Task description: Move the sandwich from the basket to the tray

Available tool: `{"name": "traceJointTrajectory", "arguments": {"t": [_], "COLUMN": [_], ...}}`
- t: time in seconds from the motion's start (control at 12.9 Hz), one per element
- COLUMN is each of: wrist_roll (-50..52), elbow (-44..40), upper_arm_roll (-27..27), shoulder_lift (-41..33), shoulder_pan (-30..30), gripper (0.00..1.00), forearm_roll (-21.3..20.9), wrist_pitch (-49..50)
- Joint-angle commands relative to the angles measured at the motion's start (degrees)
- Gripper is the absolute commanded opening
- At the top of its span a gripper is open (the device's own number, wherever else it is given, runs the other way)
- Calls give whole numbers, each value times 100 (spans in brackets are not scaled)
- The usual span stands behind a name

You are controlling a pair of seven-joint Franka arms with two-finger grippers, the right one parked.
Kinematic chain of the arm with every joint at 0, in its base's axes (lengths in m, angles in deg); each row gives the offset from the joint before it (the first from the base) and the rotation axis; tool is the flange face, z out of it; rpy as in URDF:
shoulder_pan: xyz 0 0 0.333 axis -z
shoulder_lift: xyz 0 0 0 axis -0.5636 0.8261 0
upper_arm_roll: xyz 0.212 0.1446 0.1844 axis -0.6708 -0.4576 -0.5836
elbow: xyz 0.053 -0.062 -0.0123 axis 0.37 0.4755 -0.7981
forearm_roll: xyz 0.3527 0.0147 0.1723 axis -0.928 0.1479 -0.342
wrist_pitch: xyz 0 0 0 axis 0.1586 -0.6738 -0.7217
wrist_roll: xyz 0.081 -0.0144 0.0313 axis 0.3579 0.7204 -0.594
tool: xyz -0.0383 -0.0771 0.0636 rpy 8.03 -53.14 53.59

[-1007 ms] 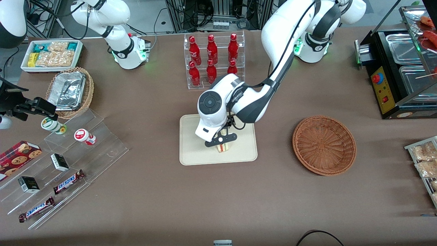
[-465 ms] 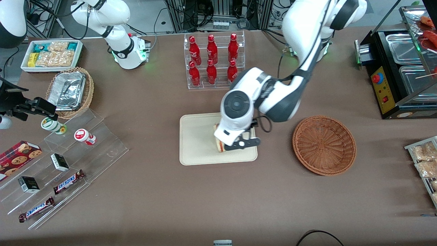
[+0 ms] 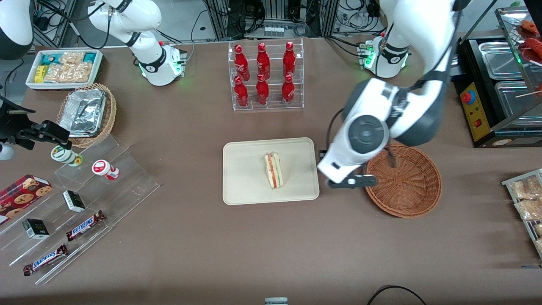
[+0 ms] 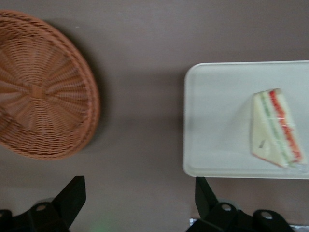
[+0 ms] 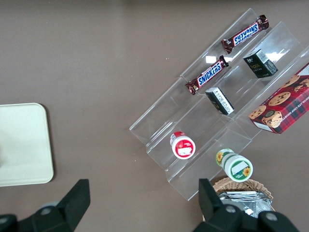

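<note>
1. now the sandwich lies on the tray, apart from the gripper
2. gripper hangs spread and empty between tray and basket

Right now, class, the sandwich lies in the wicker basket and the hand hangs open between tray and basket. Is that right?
Not quite. The sandwich lies on the tray, as the front view shows; the basket holds nothing. The hand does hang open between them.

We see six red bottles in a clear rack, candy bars on acrylic steps (away from the parked arm's end), and foil containers.
</note>
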State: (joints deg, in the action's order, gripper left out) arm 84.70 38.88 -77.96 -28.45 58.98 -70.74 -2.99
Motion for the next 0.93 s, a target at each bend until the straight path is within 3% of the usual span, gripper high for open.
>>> {"name": "traceJointTrajectory", "arguments": {"t": [0.0, 0.62, 0.85], "wrist_roll": [-603, -1942, -2573], "elbow": [929, 1299, 1299], "upper_arm_roll": [61, 61, 288], "shoulder_lift": [-693, -1423, -1731], "shoulder_pan": [-401, -1412, -2096], "gripper": [100, 100, 100], "forearm_roll": [-174, -113, 10], "wrist_pitch": [-347, -59, 388]}}
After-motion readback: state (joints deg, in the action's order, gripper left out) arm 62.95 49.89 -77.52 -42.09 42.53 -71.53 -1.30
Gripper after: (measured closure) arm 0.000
